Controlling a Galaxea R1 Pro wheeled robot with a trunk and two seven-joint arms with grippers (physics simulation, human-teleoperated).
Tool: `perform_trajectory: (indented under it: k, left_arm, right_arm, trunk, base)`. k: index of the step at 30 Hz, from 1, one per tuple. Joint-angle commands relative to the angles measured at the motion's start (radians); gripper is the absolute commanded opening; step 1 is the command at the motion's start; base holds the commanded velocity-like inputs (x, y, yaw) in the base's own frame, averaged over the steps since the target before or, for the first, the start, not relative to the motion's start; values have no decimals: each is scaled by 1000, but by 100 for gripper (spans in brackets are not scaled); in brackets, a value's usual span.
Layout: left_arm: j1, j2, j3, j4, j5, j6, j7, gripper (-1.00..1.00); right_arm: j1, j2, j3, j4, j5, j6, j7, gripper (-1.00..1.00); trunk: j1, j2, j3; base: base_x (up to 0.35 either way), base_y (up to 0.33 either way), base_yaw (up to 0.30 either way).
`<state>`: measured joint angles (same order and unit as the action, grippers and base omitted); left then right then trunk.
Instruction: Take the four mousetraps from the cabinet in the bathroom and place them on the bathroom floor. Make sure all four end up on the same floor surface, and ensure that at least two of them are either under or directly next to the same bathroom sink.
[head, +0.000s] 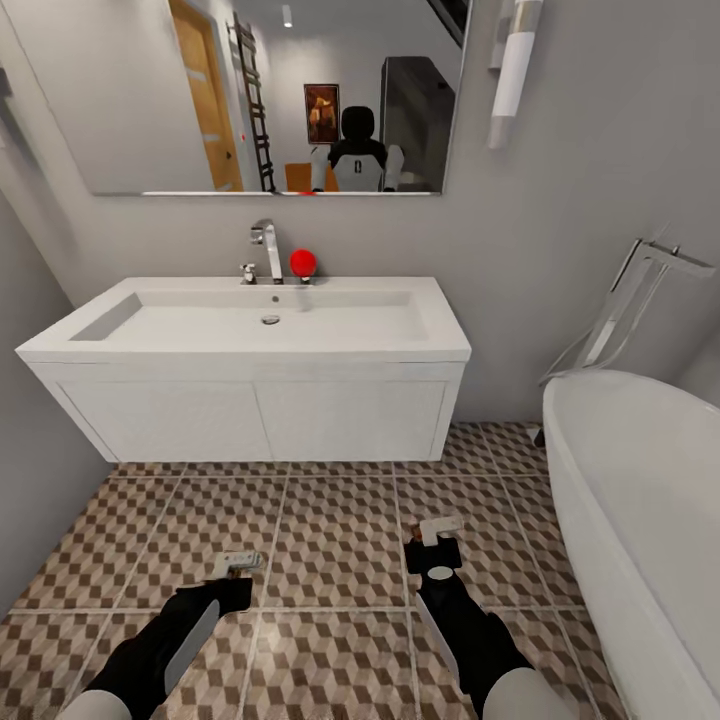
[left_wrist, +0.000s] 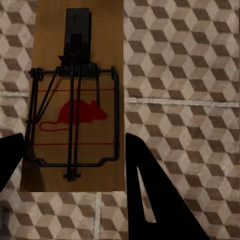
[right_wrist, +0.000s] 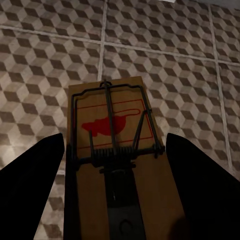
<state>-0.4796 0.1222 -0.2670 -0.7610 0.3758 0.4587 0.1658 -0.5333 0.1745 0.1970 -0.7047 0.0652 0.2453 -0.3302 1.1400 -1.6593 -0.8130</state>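
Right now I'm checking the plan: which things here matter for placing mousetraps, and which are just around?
For the job:
left mousetrap
right mousetrap
tiled floor
sink

Just around:
bathtub
mirror
red ball

Brown, beige and white cube-patterned floor tiles (head: 330, 540), white sink (head: 250, 325), brown mousetrap (left_wrist: 80, 100) printed with a red mouse.

Both arms reach low over the tiled floor (head: 330, 540) before the white sink (head: 250, 325), each pincer, left (head: 236, 563) and right (head: 436, 530), carrying a brown trap.
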Motion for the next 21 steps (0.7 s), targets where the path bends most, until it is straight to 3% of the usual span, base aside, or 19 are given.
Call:
perform_trajectory:
  k: [1,11,21]
  left_arm:
    - [-1,5,-6,-7,9,-17,7,-100]
    - [-1,20,-16,-43,6,-143,5,-100]
    - [-1,28,-17,-46,6,-170,5,-100]
  right_arm:
    - [0,0,2,-1,7,9,-4,-100]
    - [0,0,4,0,7,7,-2,-100]
    - [0,0,3,1,7,5,0,-100]
  trunk:
    - [4,-8,-6]
    - [42,-78,-53]
    - [81,-148,-101]
  base:
    - [0,0,0]
    - [0,0,0]
    - [0,0,0]
